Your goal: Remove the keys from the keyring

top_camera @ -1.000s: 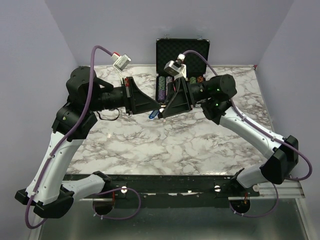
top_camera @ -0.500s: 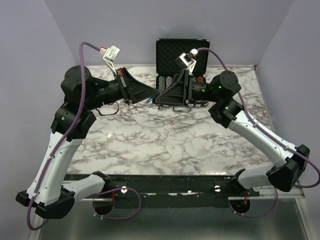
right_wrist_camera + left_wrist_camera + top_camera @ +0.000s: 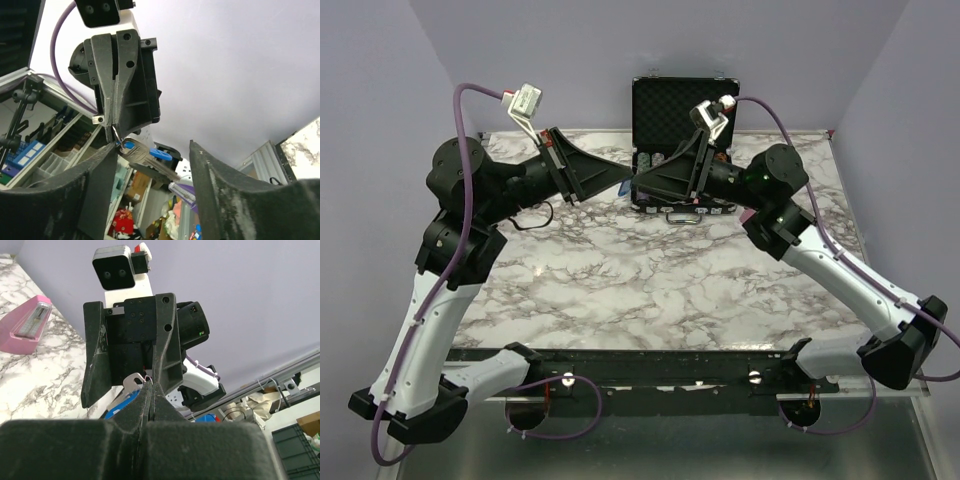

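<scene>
Left gripper (image 3: 111, 125): fingers pressed together, clamped on the keyring (image 3: 114, 134), a thin wire loop at the very tips. The keys (image 3: 145, 156) hang from the ring toward 4 o'clock in the right wrist view: a silver metal key and a blue plastic piece, off the table.

Right gripper (image 3: 152, 147): fingers apart, one either side of the hanging keys; contact cannot be told.

Top view: both grippers meet tip to tip at the 12 o'clock side of the marble table (image 3: 650, 290), above the open black case (image 3: 665, 100). Left arm reaches in from 9 o'clock, right arm from 3 o'clock. A pink wedge (image 3: 27, 322) lies on the table, at 9 o'clock in the left wrist view.
</scene>
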`<move>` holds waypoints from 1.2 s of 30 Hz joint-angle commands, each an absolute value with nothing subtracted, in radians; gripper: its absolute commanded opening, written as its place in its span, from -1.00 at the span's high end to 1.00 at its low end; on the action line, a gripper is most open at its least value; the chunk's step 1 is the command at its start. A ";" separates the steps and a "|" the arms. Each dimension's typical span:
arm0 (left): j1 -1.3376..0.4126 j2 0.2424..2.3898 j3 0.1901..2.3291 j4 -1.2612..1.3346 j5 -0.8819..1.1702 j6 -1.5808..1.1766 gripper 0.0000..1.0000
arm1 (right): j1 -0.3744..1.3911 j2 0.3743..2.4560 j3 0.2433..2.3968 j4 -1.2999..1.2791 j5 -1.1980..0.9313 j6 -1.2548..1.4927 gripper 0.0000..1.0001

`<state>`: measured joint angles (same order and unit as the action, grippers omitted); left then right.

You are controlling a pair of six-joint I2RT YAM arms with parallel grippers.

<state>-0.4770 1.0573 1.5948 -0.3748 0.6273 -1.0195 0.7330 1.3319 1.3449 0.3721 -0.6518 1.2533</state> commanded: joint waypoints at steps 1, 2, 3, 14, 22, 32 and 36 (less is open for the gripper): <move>-0.479 1.025 1.608 -0.304 0.643 -1.060 1.00 | 0.727 1.298 1.301 0.428 -0.557 1.256 -0.39; -0.477 1.023 1.603 -0.304 0.643 -1.061 1.00 | 0.729 1.296 1.287 0.484 -0.561 1.281 -0.44; -0.479 1.020 1.598 -0.299 0.643 -1.065 1.00 | 0.729 1.295 1.273 0.552 -0.568 1.302 -0.47; -0.479 1.006 1.554 -0.215 0.638 -1.127 1.00 | 0.729 1.358 1.296 0.799 -0.630 1.413 -0.51; -0.479 1.009 1.549 -0.213 0.611 -1.140 1.00 | 0.727 1.361 1.324 0.801 -0.670 1.398 -0.34; -0.479 1.006 1.529 -0.209 0.586 -1.146 1.00 | 0.730 1.376 1.376 0.713 -0.684 1.341 -0.07; -0.479 1.002 1.517 -0.212 0.572 -1.144 1.00 | 0.729 1.390 1.417 0.649 -0.706 1.304 0.06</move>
<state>-0.4778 1.0134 1.5345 -0.2321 0.6090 -1.1358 0.7315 1.3689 1.3613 0.7113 -0.6624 1.3571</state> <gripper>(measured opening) 0.007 0.497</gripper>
